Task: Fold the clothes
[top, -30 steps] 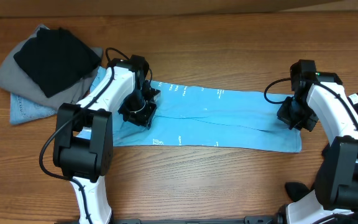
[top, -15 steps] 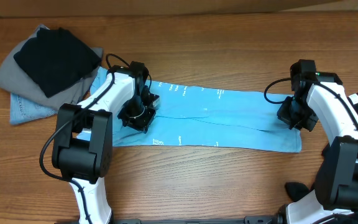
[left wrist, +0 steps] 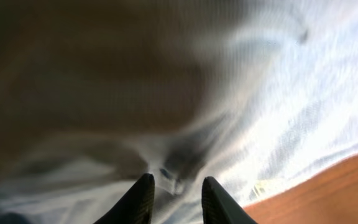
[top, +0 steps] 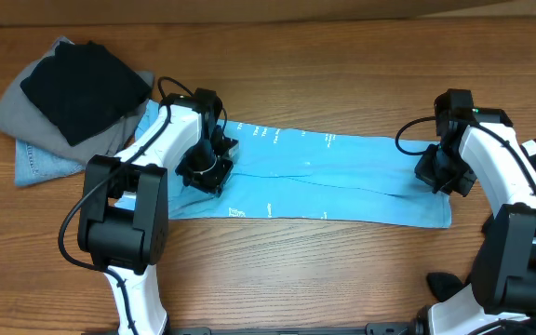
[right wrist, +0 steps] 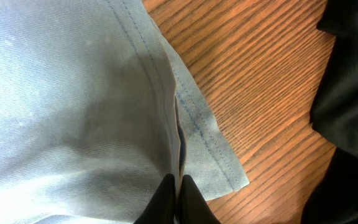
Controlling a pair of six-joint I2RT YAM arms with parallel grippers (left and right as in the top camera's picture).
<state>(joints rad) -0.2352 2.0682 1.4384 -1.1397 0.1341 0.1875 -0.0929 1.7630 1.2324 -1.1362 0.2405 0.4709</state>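
Across the middle of the table [top: 342, 270] lies the blue garment [top: 324, 177], flat, its long axis running from 9 to 3 o'clock. Each arm is at one end, so the fold likely turns on carrying one end along that axis to the other. At the 3 o'clock end the right gripper [top: 440, 175] has its fingers [right wrist: 161, 200] pressed together on a doubled hem. At the 9 o'clock end the left gripper [top: 205, 170] shows fingers [left wrist: 138, 200] slightly apart around a pucker; the blur hides whether they grip. Folded clothes [top: 63, 93] sit at 10 o'clock.
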